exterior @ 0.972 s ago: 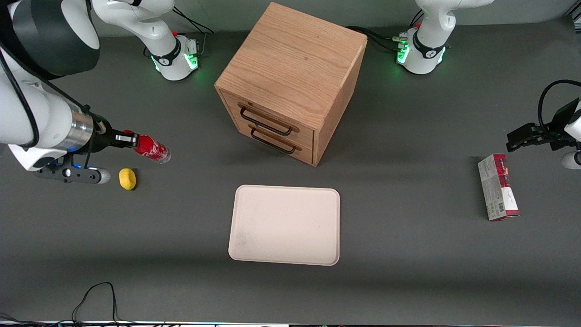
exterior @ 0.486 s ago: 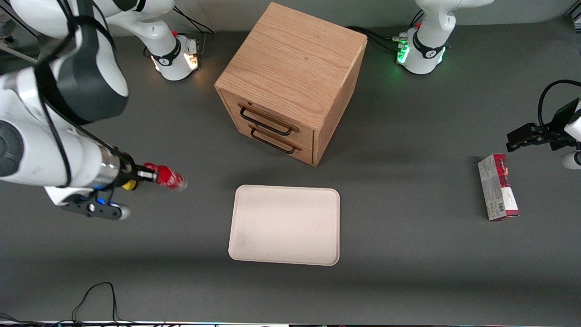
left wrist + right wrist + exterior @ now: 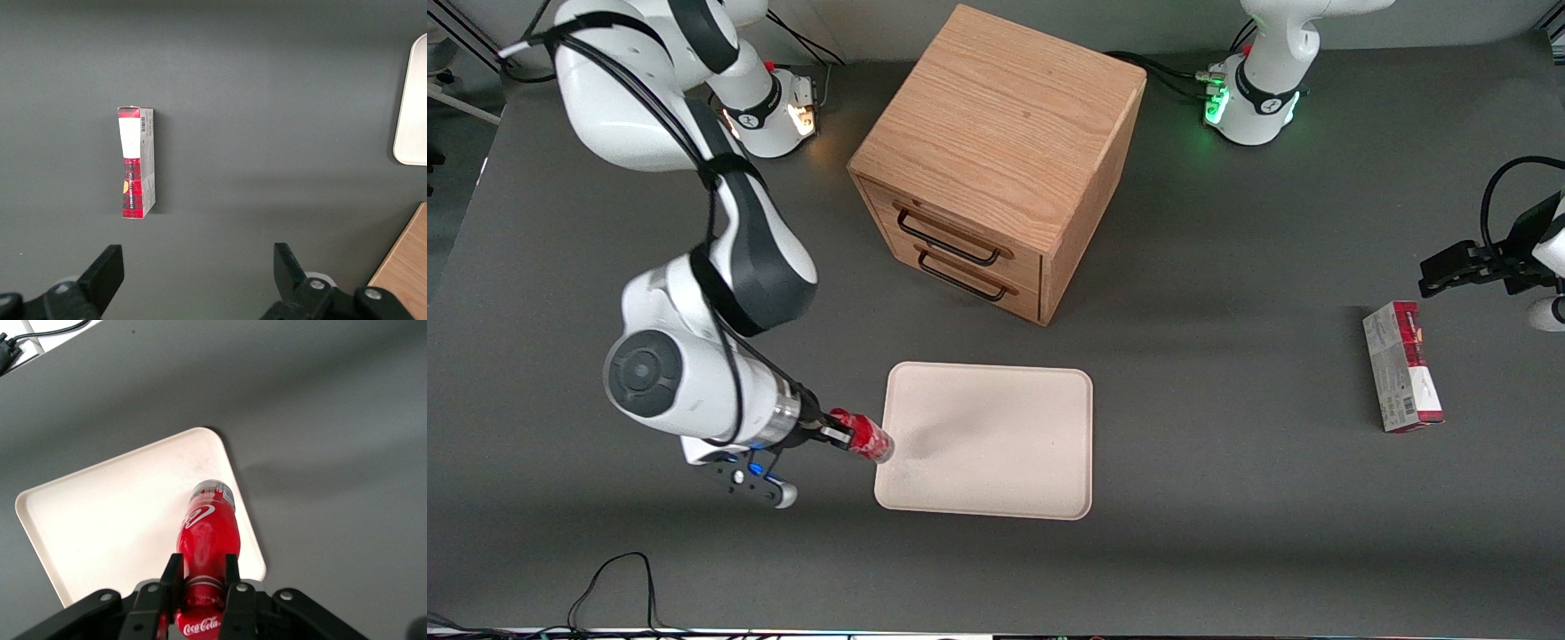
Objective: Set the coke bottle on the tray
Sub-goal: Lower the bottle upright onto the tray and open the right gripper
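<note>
Gripper (image 3: 838, 436) clamping coke bottle (image 3: 864, 438) — over tray (image 3: 996, 444) edge, dark grey table (image 3: 1227, 498).

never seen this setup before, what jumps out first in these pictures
The gripper is shut on a small red coke bottle, holding it over the edge of the pale tray at the working arm's end. A big wooden drawer cabinet stands farther from the front camera than the tray.

End effector (image 3: 845, 437) clamped, tilted, high over table.
</note>
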